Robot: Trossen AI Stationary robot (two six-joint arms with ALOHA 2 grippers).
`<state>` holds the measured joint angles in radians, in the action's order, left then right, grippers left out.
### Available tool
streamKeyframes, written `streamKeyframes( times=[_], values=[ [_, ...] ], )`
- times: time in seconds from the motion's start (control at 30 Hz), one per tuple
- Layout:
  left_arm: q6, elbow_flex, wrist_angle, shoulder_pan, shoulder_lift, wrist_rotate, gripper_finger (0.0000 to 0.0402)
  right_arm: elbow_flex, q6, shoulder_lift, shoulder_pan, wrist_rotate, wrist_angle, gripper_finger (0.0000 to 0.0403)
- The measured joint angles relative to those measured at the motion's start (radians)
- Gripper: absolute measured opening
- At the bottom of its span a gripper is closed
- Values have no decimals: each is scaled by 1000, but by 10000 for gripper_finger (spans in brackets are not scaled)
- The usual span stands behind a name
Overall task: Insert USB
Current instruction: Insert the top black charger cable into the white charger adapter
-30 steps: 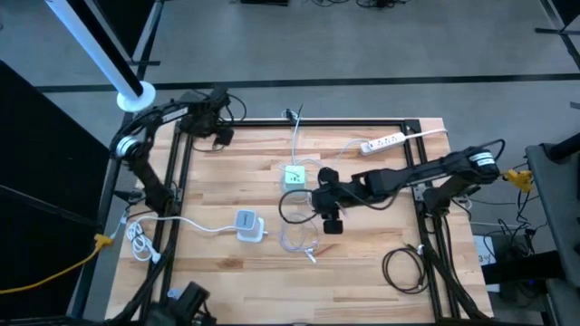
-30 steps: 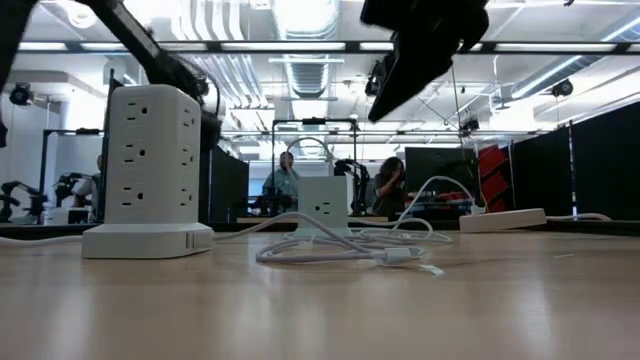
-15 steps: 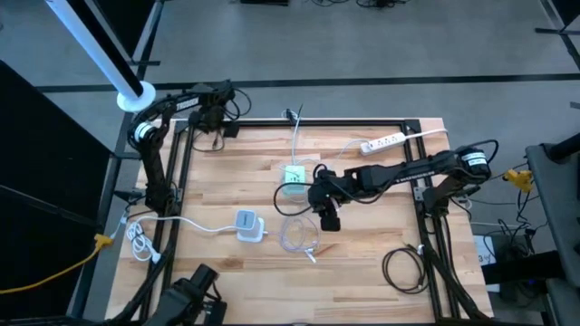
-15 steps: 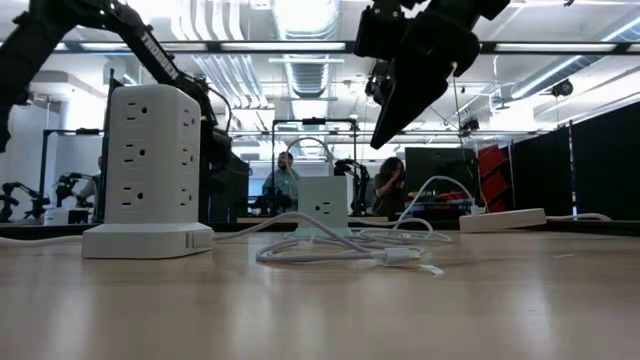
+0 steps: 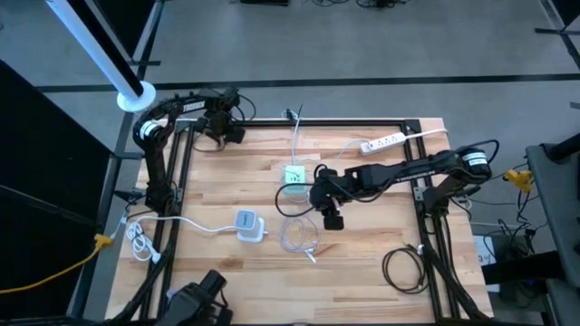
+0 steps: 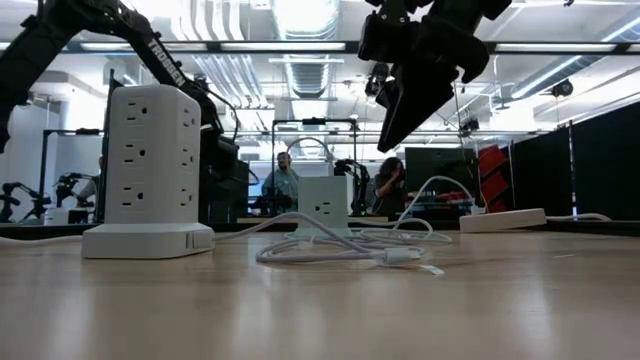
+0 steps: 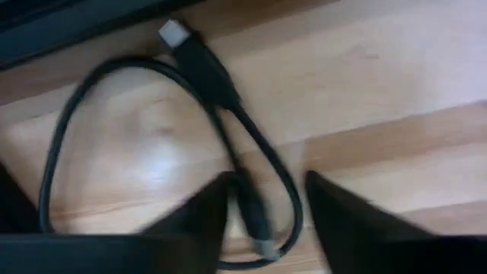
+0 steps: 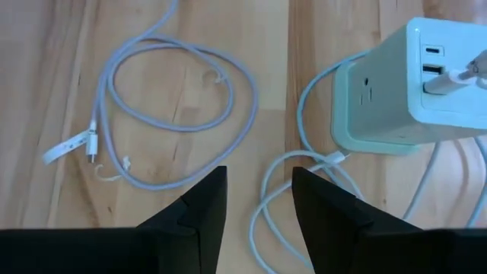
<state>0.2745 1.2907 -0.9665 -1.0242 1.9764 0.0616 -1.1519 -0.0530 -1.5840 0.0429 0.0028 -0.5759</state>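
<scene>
**A:** High view first. The left tool (image 5: 228, 129) sits at the upper left of the frame, over the far corner of the worktop (image 5: 362, 276). The right tool (image 5: 324, 205) hangs near the centre, between the charger cube (image 5: 294, 175) and the coiled white cable (image 5: 300, 237).

**B:** And the power tower (image 5: 246, 224) and power strip (image 5: 381, 142)?

**A:** Lower left of centre and upper right. Neither tool is near them.

**B:** Low view?

**A:** The right tool is in the upper middle of the frame, well clear of the worktop. The white cable lies loose below it, in front of the cube.

**B:** Left wrist view?

**A:** The black USB cable (image 7: 228, 114) lies looped on the wood, with its silver plug (image 7: 173, 32) free. The left tool stands at a middling gap and straddles two strands. The fingers (image 7: 199, 221) don't look clamped on them yet.

**B:** Right wrist view?

**A:** The right tool is narrow and holds nothing. The white cable is ahead of it, and the cube is beside that. One white lead (image 8: 453, 76) is already seated in a cube port.

**B:** So how far along is it?

**A:** Early, I'd say. The black plug isn't lifted. Gripping, carrying, lining up and pushing it in all remain.
</scene>
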Motion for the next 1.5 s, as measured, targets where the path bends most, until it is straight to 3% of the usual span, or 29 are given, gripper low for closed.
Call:
streamKeyframes(
  times=[0.07,0.2,0.33,0.6,0.77,0.9,1.03,1.2,1.33,1.5],
  values=[
    [-1,-5,-19,20,-14,0,33,0,0,16,0,0,-5,125],
    [-48,-23,-14,99,-59,-25,7,0,15,89,28,1,-68,113],
    [-62,-105,106,280,-186,-44,0,4,16,203,89,49,-144,100],
    [71,-213,407,658,-510,-19,1,222,-14,403,129,288,104,68],
    [75,-226,633,864,-657,38,1,445,-24,484,129,288,377,49],
    [67,-226,657,964,-722,152,0,551,-18,497,129,285,501,40],
    [163,-226,474,918,-750,268,0,560,-5,495,129,286,509,38],
    [262,-227,249,721,-710,267,0,558,8,495,120,287,543,47],
    [201,-227,159,530,-643,177,0,558,38,478,121,283,551,56],
    [115,-227,83,404,-508,107,4,587,80,427,127,228,551,66]
  ],
)
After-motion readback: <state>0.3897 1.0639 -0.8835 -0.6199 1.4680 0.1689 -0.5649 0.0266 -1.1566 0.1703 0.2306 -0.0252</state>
